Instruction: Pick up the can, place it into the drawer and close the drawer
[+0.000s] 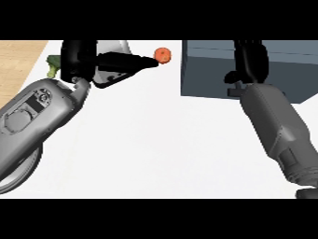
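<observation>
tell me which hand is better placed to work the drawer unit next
Right, probably. The right hand is already over the dark grey drawer unit at the view's upper right, while the left hand is across the white counter by the small orange object.

Light is even and bright across the white counter (161, 140), which reads almost flat, with no glare spot and hardly any cast shadow under the forearms. The grey left forearm (31, 126) carries a soft sheen along its upper curve and darkens toward the counter's left edge. The blue-grey drawer unit (285, 70) at the far right corner is evenly shaded, its front face darker than its top. Both black hands, left (86, 60) and right (251, 60), swallow detail. Edges look slightly soft throughout.
</observation>
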